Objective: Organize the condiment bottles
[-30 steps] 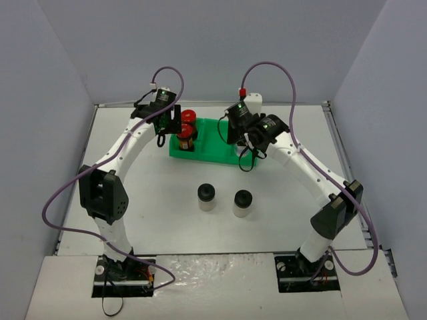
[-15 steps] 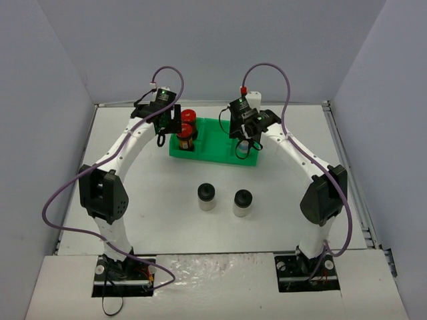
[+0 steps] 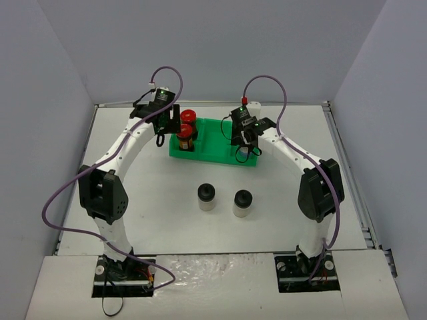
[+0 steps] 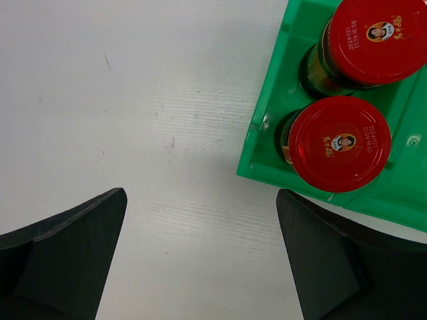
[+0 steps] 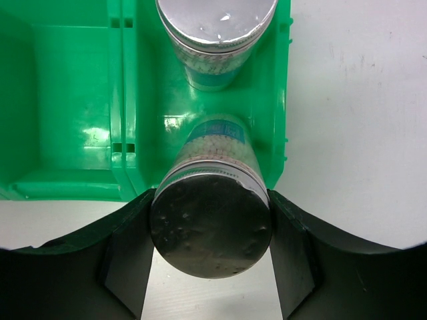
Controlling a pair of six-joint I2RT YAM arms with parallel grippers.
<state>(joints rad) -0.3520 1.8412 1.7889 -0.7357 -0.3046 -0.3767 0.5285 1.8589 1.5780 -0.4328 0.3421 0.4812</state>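
Observation:
Two red-capped jars [image 3: 186, 131] stand in the left compartment of the green tray [image 3: 215, 150]; they show in the left wrist view [image 4: 339, 143]. My left gripper [image 3: 164, 133] is open and empty, just left of the tray. My right gripper [image 3: 245, 148] is shut on a silver-capped jar [image 5: 210, 223], held over the near end of the tray's right compartment. The other silver-capped jar [image 5: 215, 33] stands at the far end of that compartment. Two black-capped pale jars [image 3: 207, 196] [image 3: 243, 203] stand on the table in front of the tray.
The tray's middle compartment [image 5: 73, 100] holds nothing. Grey walls enclose the white table [image 3: 147, 200] on three sides. The white part with a red plug behind the tray belongs to my right arm.
My right arm has lowered the silver-capped jar towards the tray's right compartment. The left arm has not moved.

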